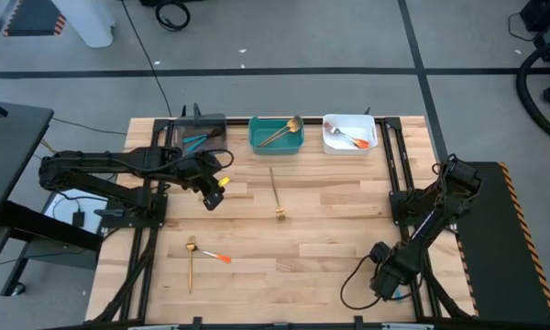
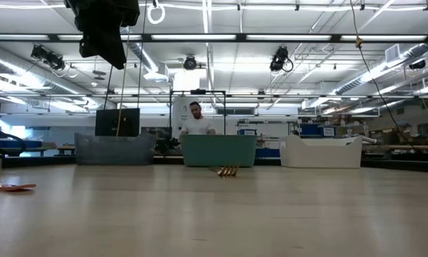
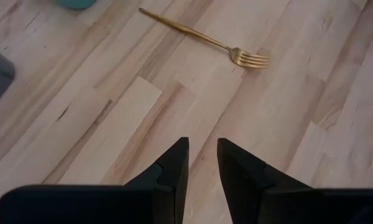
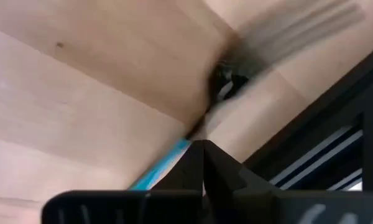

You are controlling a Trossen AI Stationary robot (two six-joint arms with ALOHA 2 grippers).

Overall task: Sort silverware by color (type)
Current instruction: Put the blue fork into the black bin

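Wooden table (image 1: 330, 229) with three bins at upper centre, already partly sorted. Left gripper (image 1: 211, 194), fingers slightly parted and empty, hovers left of the gold fork (image 1: 277, 194), presumably next; right gripper (image 1: 385, 275), pressed together, is moving at lower right

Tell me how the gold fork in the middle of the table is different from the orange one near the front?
The gold fork is gold all over; the orange fork has an orange handle. The gold fork lies alone; the orange fork lies against another gold piece. Both rest flat on the table.
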